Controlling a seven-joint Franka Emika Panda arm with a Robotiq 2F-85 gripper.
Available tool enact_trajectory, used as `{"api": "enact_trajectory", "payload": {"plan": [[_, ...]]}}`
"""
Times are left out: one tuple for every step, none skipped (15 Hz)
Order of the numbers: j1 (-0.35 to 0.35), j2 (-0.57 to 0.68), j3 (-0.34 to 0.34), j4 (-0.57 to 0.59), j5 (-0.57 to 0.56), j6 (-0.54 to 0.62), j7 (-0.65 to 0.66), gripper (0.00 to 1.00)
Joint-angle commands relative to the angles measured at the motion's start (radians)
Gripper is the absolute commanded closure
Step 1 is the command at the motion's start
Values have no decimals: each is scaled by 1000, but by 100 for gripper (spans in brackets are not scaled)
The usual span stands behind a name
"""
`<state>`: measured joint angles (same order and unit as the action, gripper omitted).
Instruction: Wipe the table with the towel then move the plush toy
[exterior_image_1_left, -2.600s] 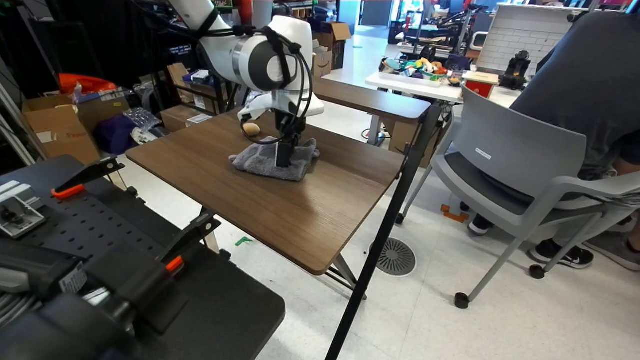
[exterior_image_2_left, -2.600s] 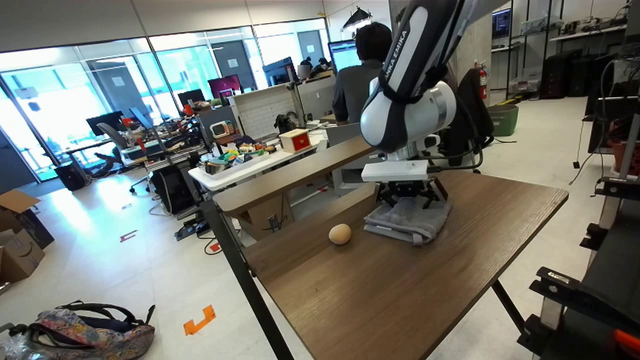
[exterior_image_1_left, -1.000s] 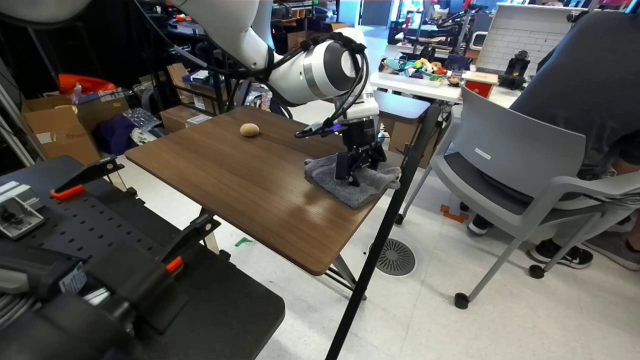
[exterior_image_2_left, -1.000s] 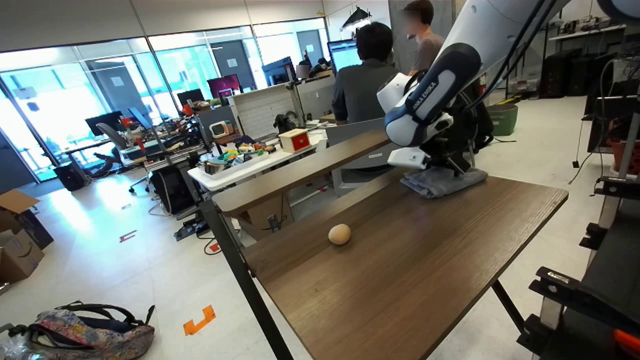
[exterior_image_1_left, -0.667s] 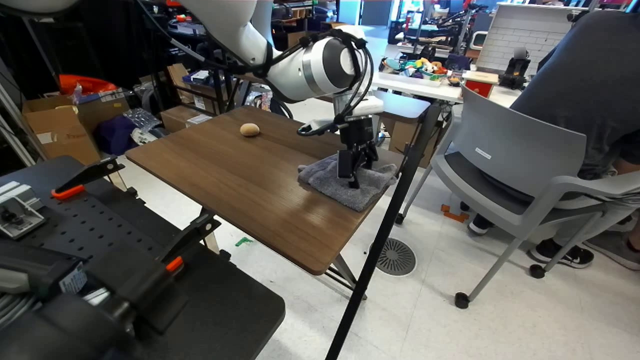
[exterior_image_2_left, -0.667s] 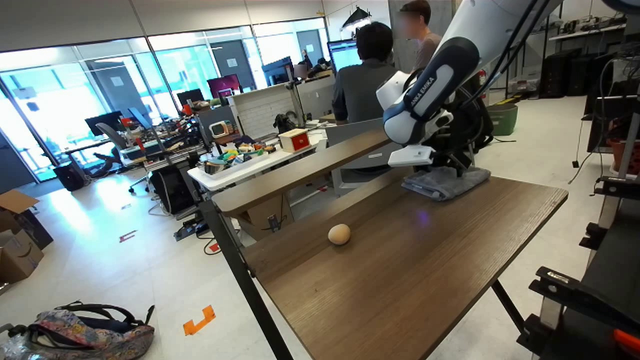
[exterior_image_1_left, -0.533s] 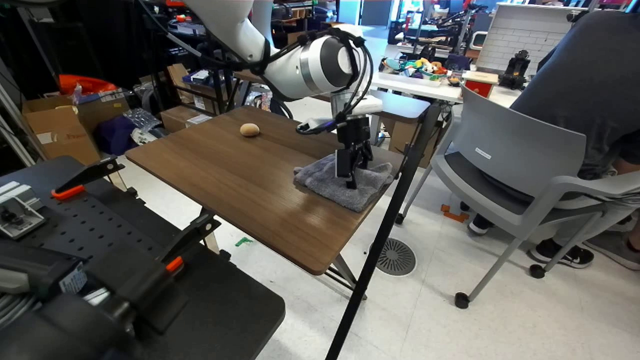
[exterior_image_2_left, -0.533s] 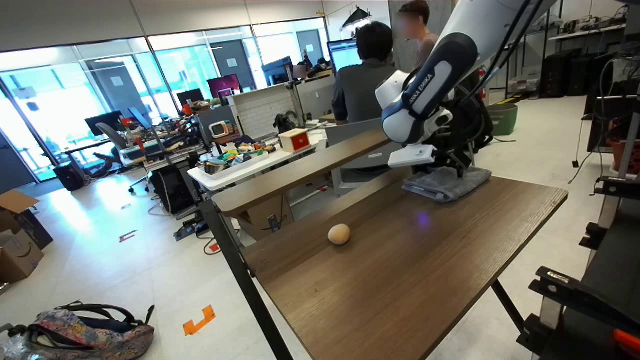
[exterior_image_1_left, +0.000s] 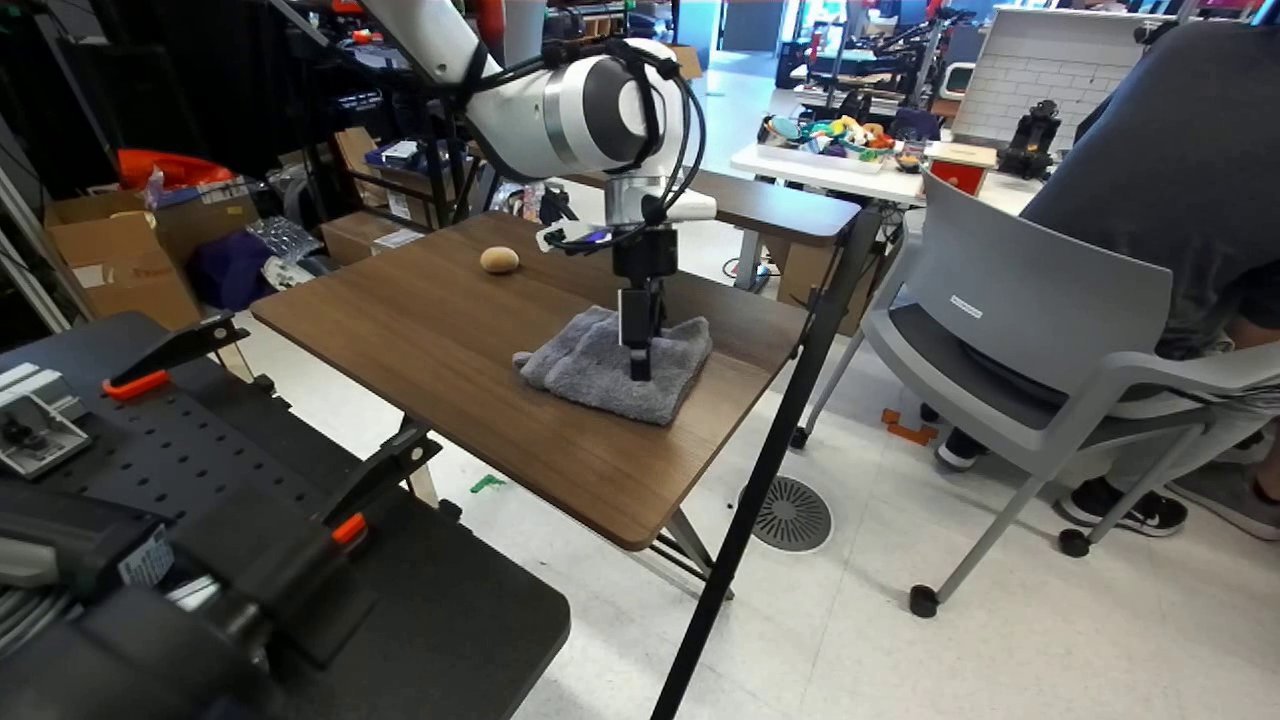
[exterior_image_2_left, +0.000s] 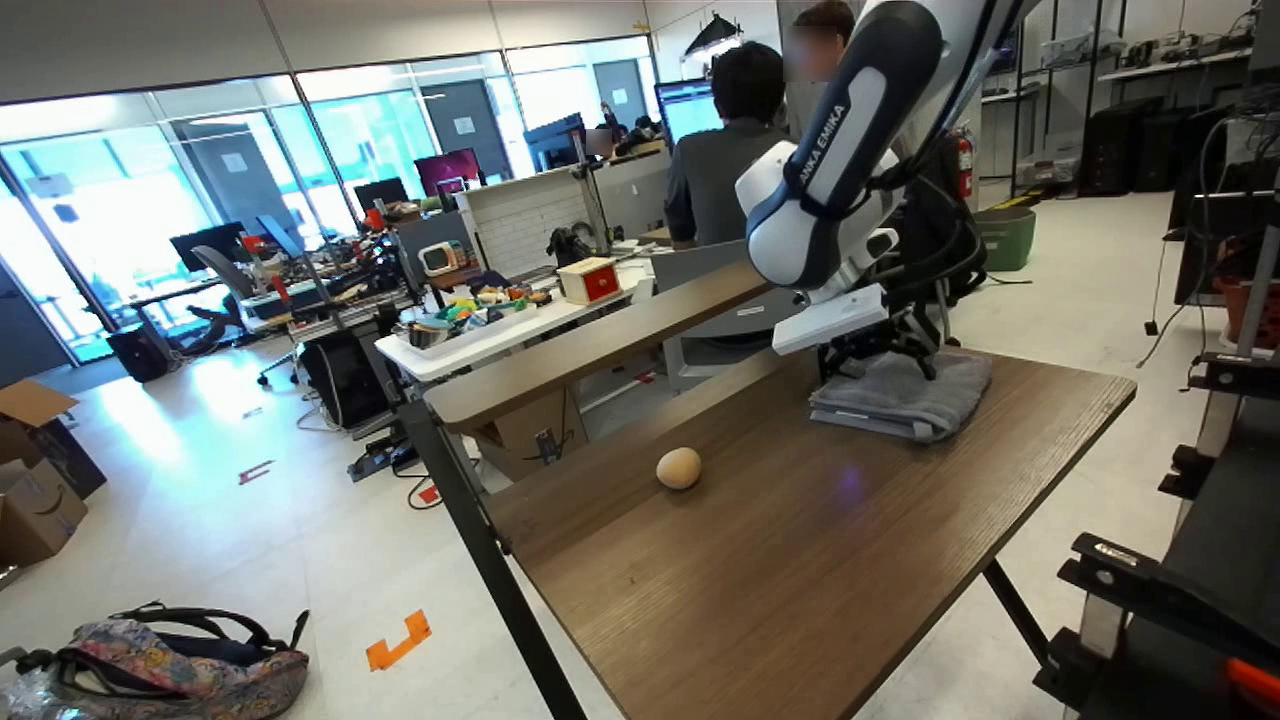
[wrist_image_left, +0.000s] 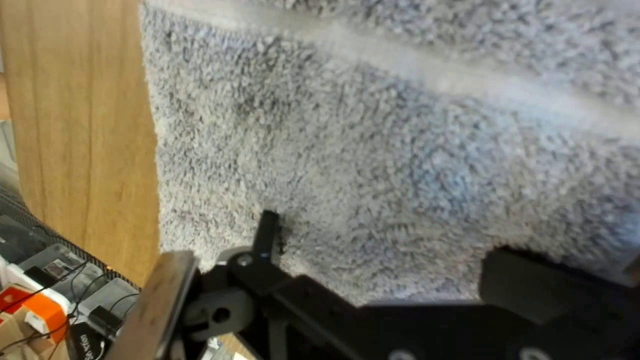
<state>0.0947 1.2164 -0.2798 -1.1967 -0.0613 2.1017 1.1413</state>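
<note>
Wrist view shows the gripper (wrist_image_left: 384, 242) with its two fingers (wrist_image_left: 266, 235) spread wide over the grey towel (wrist_image_left: 320, 150). One tip touches the fluff; the finger on the right of that picture is so dark that its tip is hard to make out. A pale stripe (wrist_image_left: 450, 75) slants across the towel, from the top left down to the right. The towel is cut off at the top and right there, and the gripper hides its bottom part.

In an exterior view, the towel (exterior_image_1_left: 585, 370) lies folded flat on the brown table (exterior_image_1_left: 450, 320). It looks longest from left to right, with one corner pointing at the table's near corner. One finger stands almost in front of the other, so the gap hardly shows.

In an exterior view, the towel's stacked edges (exterior_image_2_left: 870, 417) face us, and a purple glow (exterior_image_2_left: 850, 484) shows on the wood. That picture cuts off the table's near end.

In both exterior views the plush toy (exterior_image_2_left: 679, 468) sits on the table, well apart from the towel. In an exterior view the toy (exterior_image_1_left: 499, 260) looks egg-shaped, its long side left to right.
</note>
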Motion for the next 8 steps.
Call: {"api": "enact_trajectory", "payload": {"plan": [[19,-116,74,-246,10,61,-121,0],[21,-145,90,-293,12,61,-151,0],[16,-169,113,-334,8,53,-175,0],[14,-194,133,-382,17,57,-203,0],[12,-219,151,-432,26,54,-228,0],[9,-222,163,-455,35,46,-244,0],[17,-198,156,-435,41,25,-215,0],[23,-169,145,-407,48,11,-172,0]]}}
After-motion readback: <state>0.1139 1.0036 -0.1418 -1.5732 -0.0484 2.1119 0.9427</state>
